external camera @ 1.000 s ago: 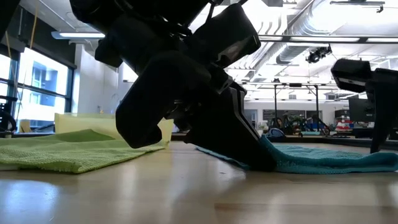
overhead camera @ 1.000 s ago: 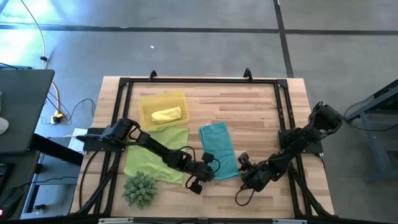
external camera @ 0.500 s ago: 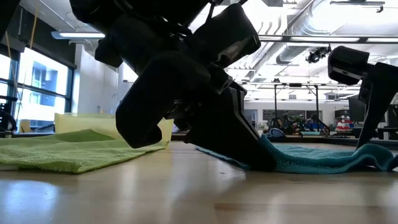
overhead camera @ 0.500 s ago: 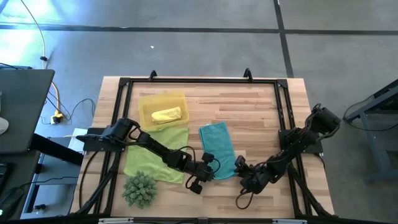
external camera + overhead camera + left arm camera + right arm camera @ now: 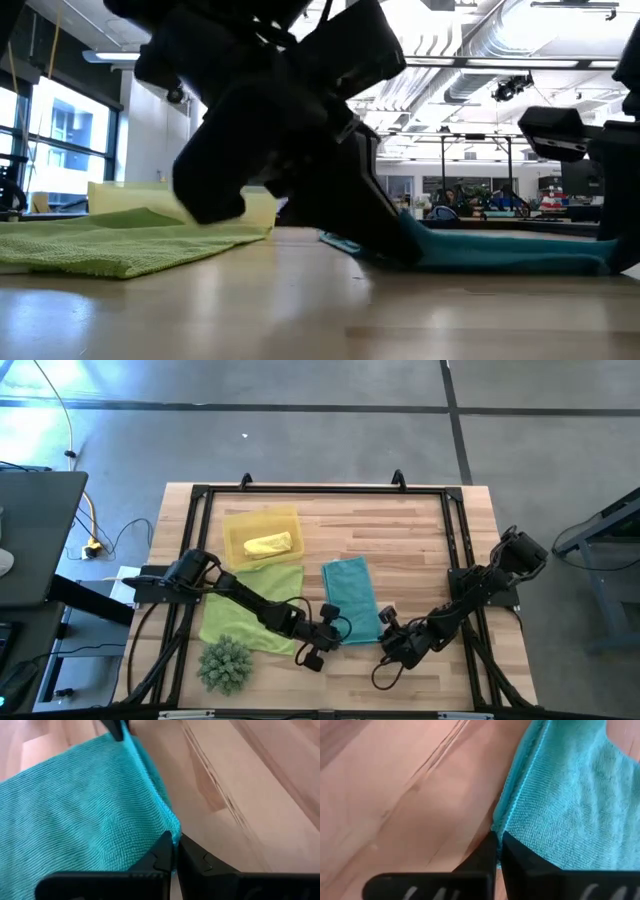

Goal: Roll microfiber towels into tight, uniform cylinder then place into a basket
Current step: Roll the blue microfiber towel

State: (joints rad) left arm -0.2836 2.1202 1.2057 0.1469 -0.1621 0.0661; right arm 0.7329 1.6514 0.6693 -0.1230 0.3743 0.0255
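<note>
Left gripper (image 5: 174,851) jaws pinching teal towel (image 5: 80,810) corner.

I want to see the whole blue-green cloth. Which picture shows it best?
The high view: the teal oblong microfiber towel lies flat and nearly whole there. The low view shows only its edge behind an arm. Each wrist view shows one corner, nipped by the left pincer or the right pincer.

A: Overhead, the light is even and bright; the wooden table (image 5: 400,550) shows no glare; pale daylight washes the grey floor (image 5: 60,430) at the upper left

B: And at table height?

A: Backlit; ceiling strip lights (image 5: 480,62) and a window (image 5: 60,140) glow white, so the near arm (image 5: 280,120) is a blurred black silhouette; wrist views are warm, with the teal towel (image 5: 75,805) sharp
</note>
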